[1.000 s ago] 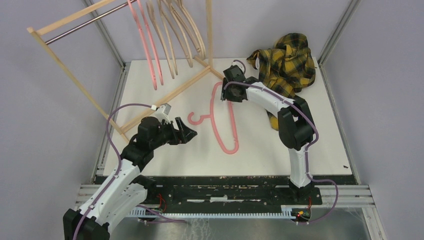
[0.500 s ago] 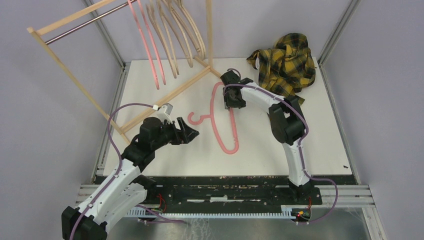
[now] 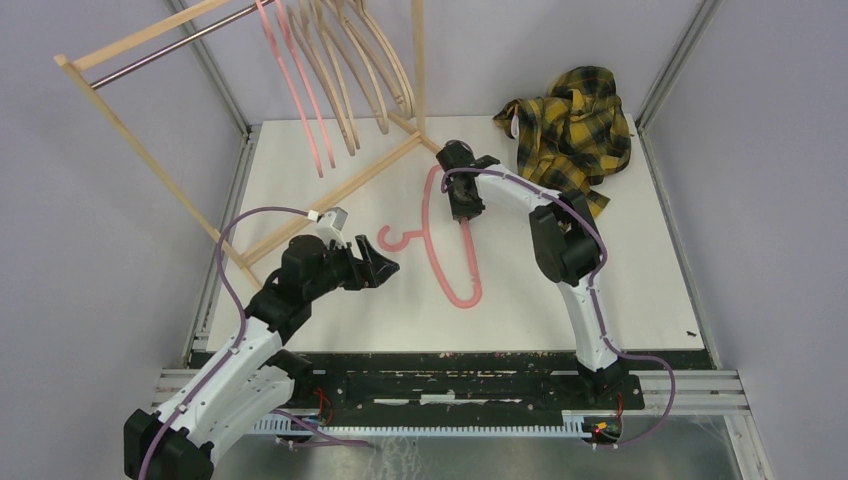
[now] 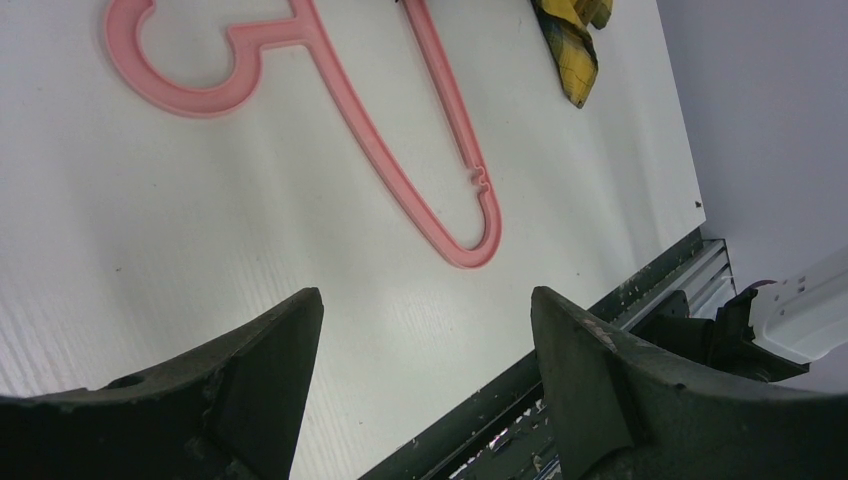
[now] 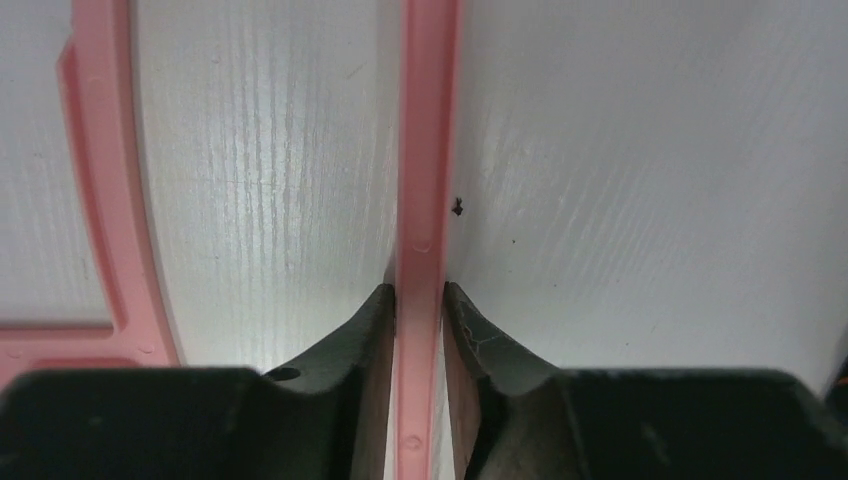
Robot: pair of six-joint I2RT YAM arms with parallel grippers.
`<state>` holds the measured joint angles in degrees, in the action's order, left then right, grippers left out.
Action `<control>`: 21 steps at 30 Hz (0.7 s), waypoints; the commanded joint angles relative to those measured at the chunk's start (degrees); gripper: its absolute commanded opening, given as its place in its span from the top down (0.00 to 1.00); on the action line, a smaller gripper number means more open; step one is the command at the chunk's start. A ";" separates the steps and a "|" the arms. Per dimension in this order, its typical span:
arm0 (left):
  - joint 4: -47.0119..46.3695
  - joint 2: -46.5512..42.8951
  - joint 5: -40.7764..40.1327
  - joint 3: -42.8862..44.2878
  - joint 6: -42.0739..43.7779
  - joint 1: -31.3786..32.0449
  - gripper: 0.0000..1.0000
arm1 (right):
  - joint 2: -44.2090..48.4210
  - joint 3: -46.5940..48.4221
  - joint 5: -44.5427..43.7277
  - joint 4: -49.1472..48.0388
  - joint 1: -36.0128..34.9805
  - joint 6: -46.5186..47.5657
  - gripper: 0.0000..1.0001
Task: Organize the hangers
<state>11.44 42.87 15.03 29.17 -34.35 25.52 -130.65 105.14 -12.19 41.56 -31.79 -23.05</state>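
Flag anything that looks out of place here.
One pink hanger lies flat on the table, pinched by the right gripper, while the other hangers hang on the rack. A plaid shirt sits crumpled at the far right corner. Nothing looks damaged.

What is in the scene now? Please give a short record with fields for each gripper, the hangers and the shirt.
left gripper: open, holding nothing, above the table near the pink hanger's hook
right gripper: shut on one bar of the pink hanger lying on the table
hung hangers: pink and beige, on the rack
plaid shirt: crumpled, far right corner
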 commanded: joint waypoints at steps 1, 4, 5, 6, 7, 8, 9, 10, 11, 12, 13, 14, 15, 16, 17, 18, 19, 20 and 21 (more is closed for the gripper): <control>-3.09 -0.08 -0.62 -0.47 -2.44 0.40 0.18 | -2.70 -0.67 -0.70 0.97 0.11 2.13 0.81; -3.31 -0.07 -0.74 -0.59 -2.63 0.47 0.18 | -1.75 -3.19 -1.56 -0.49 0.12 1.71 0.98; -3.28 -0.12 -0.75 -0.54 -2.65 0.55 0.18 | -0.96 -4.29 -1.56 -1.56 0.10 1.37 0.99; -3.34 -0.15 -0.81 -0.61 -2.72 0.52 0.18 | 0.07 -5.74 -1.16 -3.09 0.07 1.01 0.99; -3.34 -0.16 -0.86 -0.65 -2.74 0.61 0.18 | 1.14 -7.06 -0.50 -4.61 0.08 0.44 0.99; -3.45 -0.16 -0.92 -0.72 -2.82 0.72 0.18 | 2.32 -8.18 0.22 -6.16 0.20 -0.39 0.99; -3.54 -0.11 -0.96 -0.84 -2.97 0.91 0.18 | 3.44 -8.97 1.20 -7.35 0.43 -1.32 0.99; -3.82 -0.08 -0.96 -1.11 -3.12 1.13 0.18 | 4.51 -9.47 2.46 -8.39 0.71 -2.29 0.99; -4.18 0.00 -1.08 -1.37 -3.25 1.38 0.19 | 5.79 -9.85 3.71 -9.50 1.04 -3.27 0.99; -4.67 0.06 -1.24 -1.73 -3.60 1.78 0.19 | 6.86 -10.13 5.01 -10.09 1.40 -4.08 0.99; -5.49 0.15 -1.42 -2.23 -4.00 2.22 0.19 | 7.76 -10.25 5.98 -10.51 1.63 -4.79 0.99; -6.07 0.29 -1.67 -2.67 -4.34 2.66 0.19 | 8.75 -10.30 6.66 -10.75 1.74 -5.23 0.99; -6.76 0.47 -1.93 -3.22 -4.72 3.07 0.19 | 9.64 -10.19 6.92 -10.77 1.72 -5.51 0.99; -7.52 0.68 -2.38 -3.69 -5.03 3.60 0.19 | 10.58 -10.07 7.11 -10.69 1.75 -5.68 0.99; -8.26 1.01 -2.82 -4.10 -5.31 4.13 0.19 | 11.44 -9.98 7.17 -10.59 1.77 -5.75 0.99; -8.97 1.39 -3.21 -4.50 -5.51 4.49 0.19 | 12.27 -9.92 7.34 -10.40 1.74 -5.78 0.99; -9.79 1.88 -3.55 -4.95 -5.83 4.96 0.19 | 13.01 -9.87 7.50 -10.13 1.78 -5.79 0.99; -10.69 2.44 -3.77 -5.32 -6.00 5.31 0.20 | 13.65 -9.80 7.80 -10.06 1.74 -5.80 0.99; -11.71 3.10 -4.08 -5.72 -6.18 5.76 0.20 | 14.31 -9.87 8.17 -9.93 1.88 -5.86 0.99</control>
<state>6.59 44.53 13.08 24.58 -37.41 29.87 -123.07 94.76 -6.02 32.99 -30.11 -27.20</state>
